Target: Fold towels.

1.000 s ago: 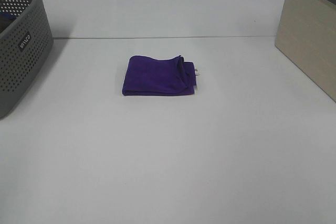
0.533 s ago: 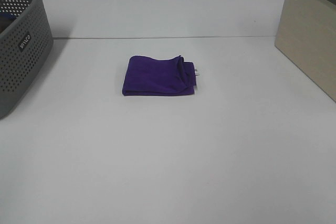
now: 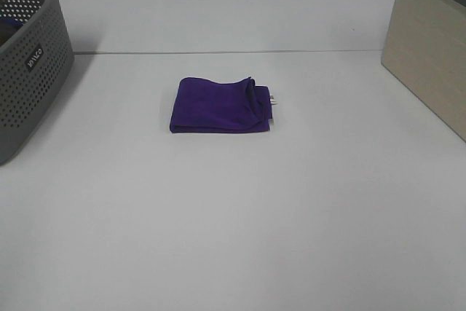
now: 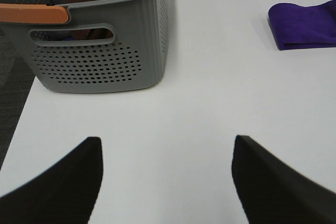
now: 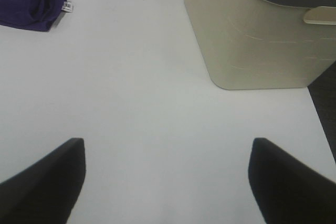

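Left gripper (image 4: 165, 174) and right gripper (image 5: 167, 177): fingers spread wide, holding nothing, above bare white table (image 3: 233, 216). Purple towel (image 3: 220, 105) lies folded mid-table. Grey basket (image 3: 29, 56) far left; beige bin (image 3: 429, 49) far right.

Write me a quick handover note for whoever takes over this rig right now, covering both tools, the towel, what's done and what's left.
Left tool: open, empty, over bare table beside the grey perforated basket.
Right tool: open, empty, over bare table near the beige bin.
Purple towel: lies folded into a compact rectangle at mid-table, white tag poking out at its right edge. Neither tool touches it.
Done: this towel looks folded, though the right end is slightly bunched.
Left: the basket holds more cloth, brown and blue; how many pieces cannot be told. They probably need folding next. Whether the folded towel belongs in the bin is not shown.
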